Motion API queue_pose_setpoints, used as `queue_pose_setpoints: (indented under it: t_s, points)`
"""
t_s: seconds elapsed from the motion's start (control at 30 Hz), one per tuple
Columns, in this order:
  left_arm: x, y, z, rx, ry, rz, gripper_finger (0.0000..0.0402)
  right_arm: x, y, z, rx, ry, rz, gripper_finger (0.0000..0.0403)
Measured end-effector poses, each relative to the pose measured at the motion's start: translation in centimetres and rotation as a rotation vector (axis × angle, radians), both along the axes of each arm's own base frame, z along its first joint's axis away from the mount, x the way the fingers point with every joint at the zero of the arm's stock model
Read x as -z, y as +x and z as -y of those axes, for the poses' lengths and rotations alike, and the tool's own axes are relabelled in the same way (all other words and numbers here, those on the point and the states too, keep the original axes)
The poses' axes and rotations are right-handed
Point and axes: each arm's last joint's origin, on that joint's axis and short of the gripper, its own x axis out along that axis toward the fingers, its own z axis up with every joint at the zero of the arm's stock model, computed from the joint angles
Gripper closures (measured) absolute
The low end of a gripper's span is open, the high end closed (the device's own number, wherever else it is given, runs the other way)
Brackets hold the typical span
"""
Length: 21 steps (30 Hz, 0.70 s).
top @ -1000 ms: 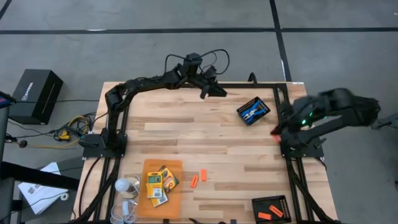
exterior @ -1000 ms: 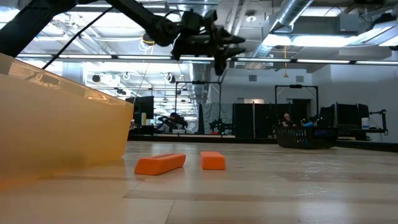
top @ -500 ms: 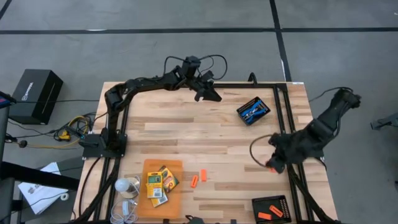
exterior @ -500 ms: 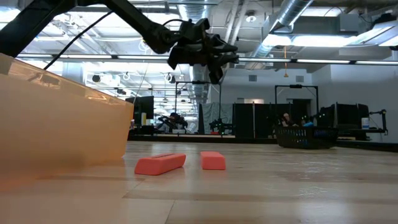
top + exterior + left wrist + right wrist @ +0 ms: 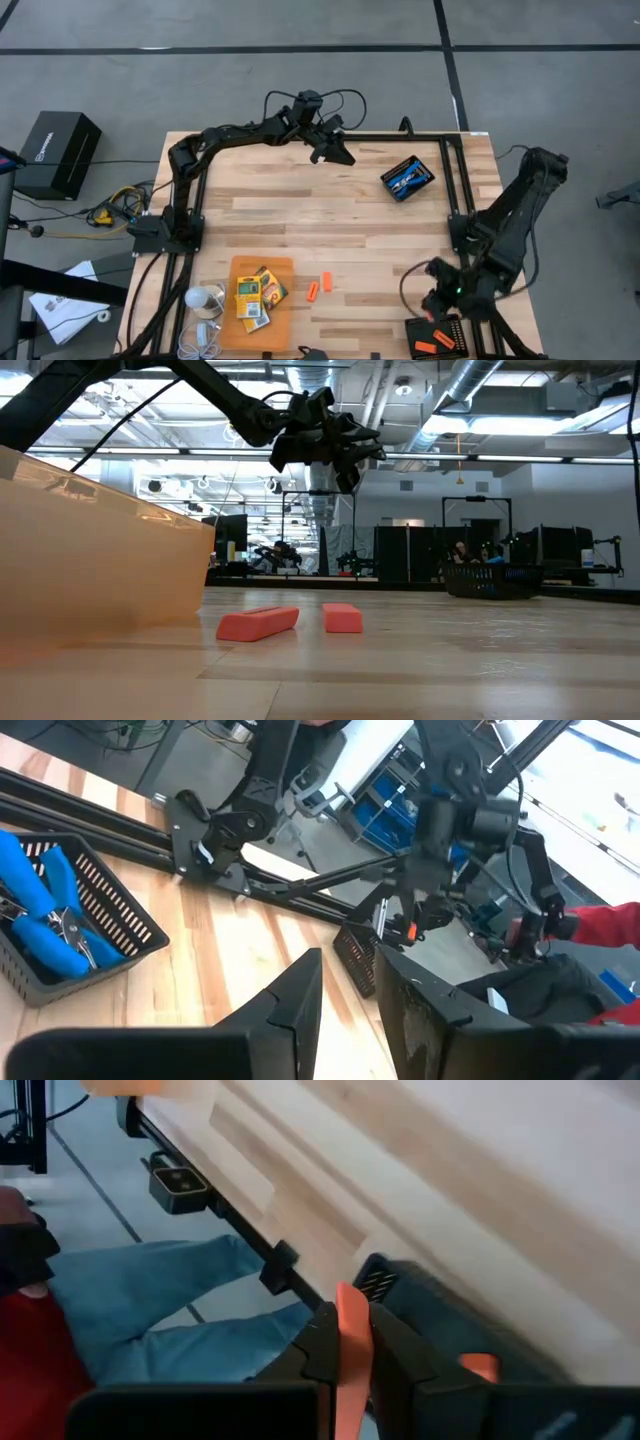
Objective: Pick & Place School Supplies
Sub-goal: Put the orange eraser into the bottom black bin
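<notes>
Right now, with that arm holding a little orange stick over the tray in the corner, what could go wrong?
The right gripper pinches the orange stick by a thin edge, so it might slip out early. The black tray sits at the table's corner; a stick dropped off-centre could bounce onto the floor.

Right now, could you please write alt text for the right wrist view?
The right pincer is shut on a short orange stick, above a black slotted tray at the pale wooden table's edge. Beyond the table sits a person in blue trousers.
</notes>
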Motion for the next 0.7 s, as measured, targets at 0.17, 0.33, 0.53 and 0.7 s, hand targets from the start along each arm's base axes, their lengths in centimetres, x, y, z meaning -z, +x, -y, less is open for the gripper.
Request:
queue_pose_setpoints:
  t_s: [0.17, 0.33, 0.53, 0.7]
  points:
    - [0.0, 0.0, 0.0, 0.0, 0.0, -0.001, 0.0312, 2.3, 0.8, -3.1, 0.001, 0.028, -0.002, 0.0381]
    - [0.0, 0.0, 0.0, -0.016, -0.001, -0.006, 0.0312, 4.7, 0.7, -5.3, 0.007, 0.026, -0.035, 0.0381]
    - [0.0, 0.1, 0.1, -0.021, -0.007, -0.012, 0.0312, 7.0, 0.0, -7.0, -0.003, -0.002, -0.074, 0.0381]
    - [0.0, 0.1, 0.1, -0.026, -0.007, -0.014, 0.0312, 7.7, 0.1, -7.4, -0.007, -0.015, -0.077, 0.0381]
